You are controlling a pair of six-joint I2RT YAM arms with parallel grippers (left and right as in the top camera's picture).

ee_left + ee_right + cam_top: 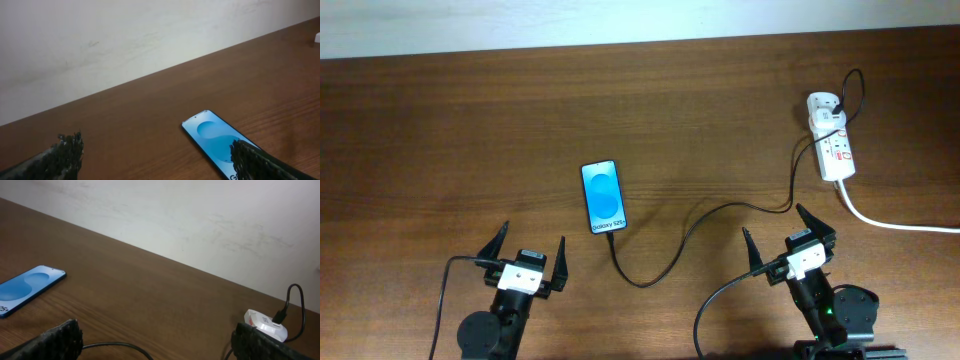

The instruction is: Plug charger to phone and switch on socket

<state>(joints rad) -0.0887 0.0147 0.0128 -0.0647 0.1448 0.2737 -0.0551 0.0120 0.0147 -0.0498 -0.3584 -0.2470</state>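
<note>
The phone (603,196) lies flat mid-table with its blue screen up. It also shows in the left wrist view (212,132) and the right wrist view (30,286). The thin black charger cable (720,208) runs from the phone's near edge in a loop to its black plug (831,116) on the white socket (834,143) at the far right. I cannot tell whether its tip is in the phone. The socket also shows in the right wrist view (264,320). My left gripper (533,236) is open and empty, near the phone. My right gripper (773,222) is open and empty, above the cable.
The socket's thick white cord (900,224) trails off to the right edge. The robots' own black cables (445,290) hang by the arm bases at the front. A pale wall (125,30) stands behind the table's far edge.
</note>
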